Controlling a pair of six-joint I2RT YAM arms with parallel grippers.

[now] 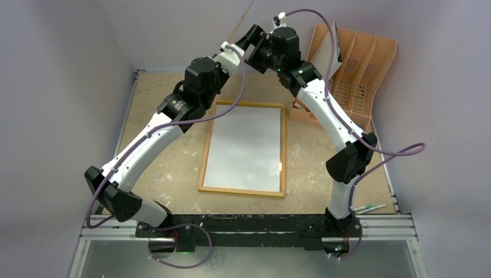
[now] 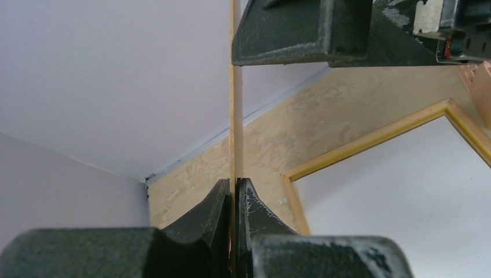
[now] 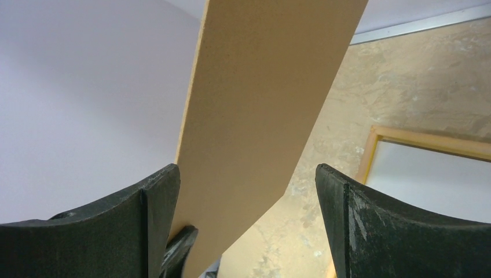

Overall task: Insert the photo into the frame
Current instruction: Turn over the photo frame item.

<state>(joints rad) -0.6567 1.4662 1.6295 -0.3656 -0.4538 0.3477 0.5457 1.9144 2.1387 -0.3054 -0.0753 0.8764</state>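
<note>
The frame (image 1: 201, 168) lies flat mid-table, light wood side up. A plain white sheet fills it, apparently the photo (image 1: 246, 145) with its white back up. My left gripper (image 1: 249, 36) is raised above the frame's far edge. It is shut on the brown backing board (image 2: 234, 87), seen edge-on between its fingertips (image 2: 236, 185). My right gripper (image 1: 260, 56) is open beside it, its jaws wide apart around the board's corner (image 3: 260, 104) without touching. The frame (image 2: 370, 139) and white sheet (image 2: 405, 191) show below, and also in the right wrist view (image 3: 428, 174).
An orange desk file organiser (image 1: 353, 63) stands at the back right, close to the right arm. Pens (image 1: 367, 207) lie at the front right by the right arm's base. Grey walls close in the table at the back and sides.
</note>
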